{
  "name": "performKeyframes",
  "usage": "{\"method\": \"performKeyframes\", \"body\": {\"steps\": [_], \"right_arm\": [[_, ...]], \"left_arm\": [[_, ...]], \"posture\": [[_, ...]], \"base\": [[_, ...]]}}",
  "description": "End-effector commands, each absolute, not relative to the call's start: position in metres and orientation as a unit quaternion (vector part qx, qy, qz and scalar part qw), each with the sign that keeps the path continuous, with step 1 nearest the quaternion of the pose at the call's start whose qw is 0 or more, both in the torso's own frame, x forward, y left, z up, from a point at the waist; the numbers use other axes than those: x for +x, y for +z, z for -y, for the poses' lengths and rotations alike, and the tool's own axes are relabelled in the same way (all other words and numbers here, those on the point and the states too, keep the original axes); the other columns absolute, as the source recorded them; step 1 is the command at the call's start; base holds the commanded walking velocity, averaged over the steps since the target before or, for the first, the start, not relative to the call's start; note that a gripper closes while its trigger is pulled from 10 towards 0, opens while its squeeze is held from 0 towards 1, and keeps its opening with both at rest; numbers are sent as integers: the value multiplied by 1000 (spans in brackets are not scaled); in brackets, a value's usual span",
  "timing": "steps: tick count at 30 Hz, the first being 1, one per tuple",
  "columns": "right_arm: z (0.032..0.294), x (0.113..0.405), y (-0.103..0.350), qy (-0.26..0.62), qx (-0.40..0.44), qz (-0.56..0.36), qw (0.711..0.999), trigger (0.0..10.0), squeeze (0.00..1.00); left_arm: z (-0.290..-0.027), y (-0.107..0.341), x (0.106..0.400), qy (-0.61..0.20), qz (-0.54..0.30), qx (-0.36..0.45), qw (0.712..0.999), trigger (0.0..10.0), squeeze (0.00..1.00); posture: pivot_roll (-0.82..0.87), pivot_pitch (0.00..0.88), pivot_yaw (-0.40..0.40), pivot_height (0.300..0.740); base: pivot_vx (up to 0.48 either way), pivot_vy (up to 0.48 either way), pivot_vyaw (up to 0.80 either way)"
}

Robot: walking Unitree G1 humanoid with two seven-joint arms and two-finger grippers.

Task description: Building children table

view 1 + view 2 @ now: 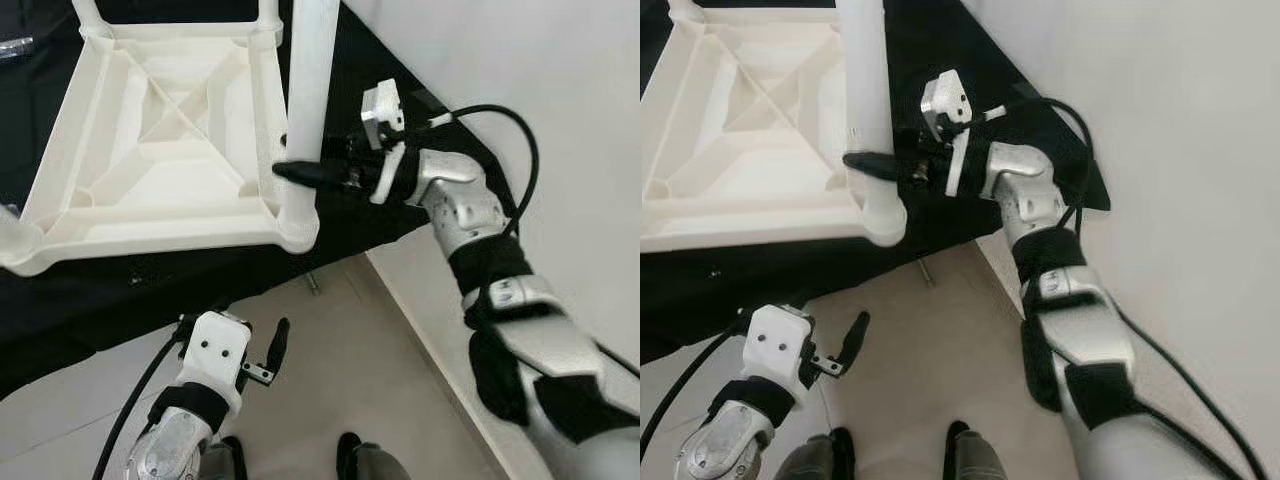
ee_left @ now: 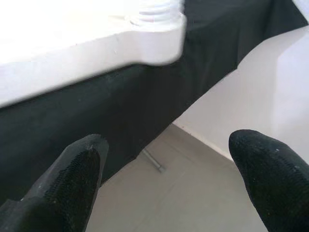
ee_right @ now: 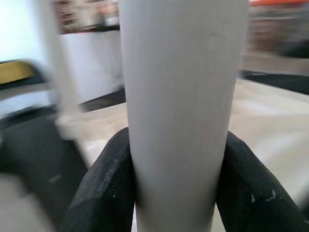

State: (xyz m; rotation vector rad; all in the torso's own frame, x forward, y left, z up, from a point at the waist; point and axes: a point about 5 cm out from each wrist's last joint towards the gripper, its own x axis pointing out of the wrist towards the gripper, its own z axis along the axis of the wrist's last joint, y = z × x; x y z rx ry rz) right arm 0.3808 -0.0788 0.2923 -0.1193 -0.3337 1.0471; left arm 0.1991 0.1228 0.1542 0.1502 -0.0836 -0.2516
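Observation:
A white plastic children's table top (image 1: pixel 150 140) lies upside down on a black-covered surface, its ribbed underside facing up. A white round leg (image 1: pixel 308 90) stands upright in the near right corner socket (image 1: pixel 298 228). My right gripper (image 1: pixel 300 172) is shut on this leg just above the socket; in the right wrist view both black fingers (image 3: pixel 104 188) press against the leg (image 3: pixel 178 111). My left gripper (image 1: pixel 272 352) is held at about table-top height in front of the surface, open and holding nothing, its fingers (image 2: pixel 72 179) spread wide.
Black cloth (image 1: pixel 100 300) drapes over the surface's front edge. A white wall (image 1: pixel 560 100) runs along the right side. Beige floor tiles (image 1: pixel 350 370) lie below, with my feet (image 1: pixel 350 450) at the bottom. Other white legs (image 1: pixel 90 15) stand at the far corners.

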Motion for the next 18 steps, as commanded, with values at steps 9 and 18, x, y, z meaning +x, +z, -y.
{"method": "performKeyframes", "body": {"steps": [9,18], "right_arm": [[54,338,221,250,-28,82,964,0,0],[48,347,236,251,-32,108,961,9216,0]], "left_arm": [[-121,145,204,-133,25,71,988,10000,0],[-120,143,210,-128,27,70,989,10000,0]], "posture": [[71,247,-72,740],[72,217,-74,740]], "base": [[0,0,0],[0,0,0]]}}
